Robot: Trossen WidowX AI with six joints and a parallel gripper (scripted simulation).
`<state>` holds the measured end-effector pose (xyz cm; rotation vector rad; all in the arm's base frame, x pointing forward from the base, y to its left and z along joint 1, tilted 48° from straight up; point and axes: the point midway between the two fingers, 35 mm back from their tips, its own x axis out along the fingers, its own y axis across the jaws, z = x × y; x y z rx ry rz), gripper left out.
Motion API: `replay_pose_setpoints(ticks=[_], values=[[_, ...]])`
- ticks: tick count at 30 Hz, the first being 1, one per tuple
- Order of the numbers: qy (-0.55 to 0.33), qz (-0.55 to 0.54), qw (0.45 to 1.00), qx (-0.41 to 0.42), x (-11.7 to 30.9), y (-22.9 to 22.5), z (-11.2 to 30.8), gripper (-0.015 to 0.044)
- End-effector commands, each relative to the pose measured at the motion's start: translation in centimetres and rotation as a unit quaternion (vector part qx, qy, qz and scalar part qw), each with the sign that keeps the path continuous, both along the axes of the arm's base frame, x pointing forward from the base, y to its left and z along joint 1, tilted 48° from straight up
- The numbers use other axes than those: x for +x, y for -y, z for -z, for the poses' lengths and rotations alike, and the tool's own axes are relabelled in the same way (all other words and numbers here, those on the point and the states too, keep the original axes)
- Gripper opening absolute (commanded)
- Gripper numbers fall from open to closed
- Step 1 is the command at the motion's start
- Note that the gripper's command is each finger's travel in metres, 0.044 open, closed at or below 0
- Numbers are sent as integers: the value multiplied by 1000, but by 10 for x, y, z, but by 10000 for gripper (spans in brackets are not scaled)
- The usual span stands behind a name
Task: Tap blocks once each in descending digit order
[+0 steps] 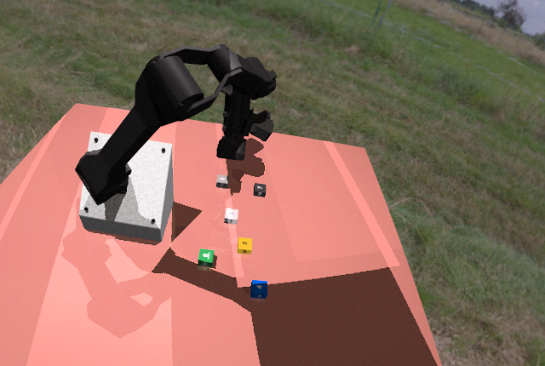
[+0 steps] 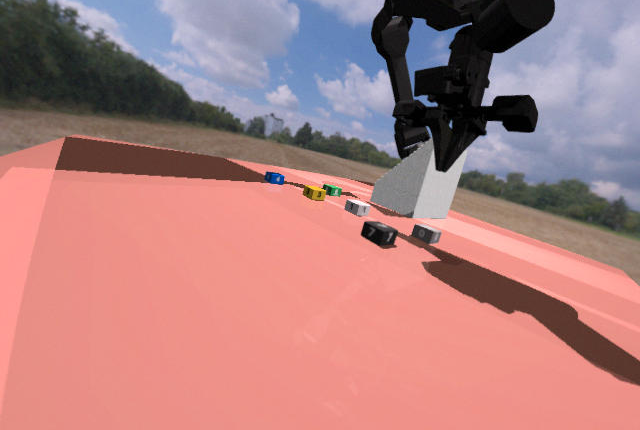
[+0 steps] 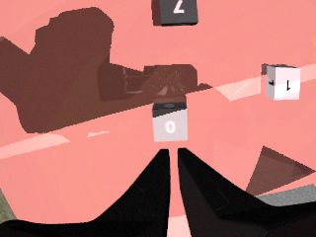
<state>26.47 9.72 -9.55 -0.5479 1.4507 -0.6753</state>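
My gripper (image 2: 442, 169) (image 3: 173, 156) is shut and empty. It hangs well above the table; in the wrist view its tips point just below the grey 0 block (image 1: 222, 180) (image 2: 426, 233) (image 3: 170, 127). The black 7 block (image 1: 260, 190) (image 2: 378, 233) (image 3: 179, 11) sits beside it. The white 1 block (image 1: 231, 215) (image 2: 357, 207) (image 3: 283, 83) lies between these and the yellow 3 block (image 1: 244, 245) (image 2: 314, 192). The green block (image 1: 205, 257) (image 2: 332, 190) has a digit too small to read surely. The blue 4 block (image 1: 258, 289) (image 2: 274, 177) is farthest from the gripper.
The pale speckled base block (image 1: 145, 177) (image 2: 439, 192) stands under the arm on the red table (image 1: 334, 221) (image 2: 180, 285). Dark shadows cross the table, one close to the grey block. The table's right edge shows in the top view.
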Motion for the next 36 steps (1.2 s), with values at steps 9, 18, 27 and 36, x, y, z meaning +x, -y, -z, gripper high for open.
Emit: replay_pose_setpoints(ticks=[9,18,27,36], values=[[-22,12,1000,-19,-14,51,38,20],[-22,12,1000,-19,-15,62,48,20],[-22,12,999,-20,-16,71,55,20],[-19,12,1000,-17,-13,58,44,20]])
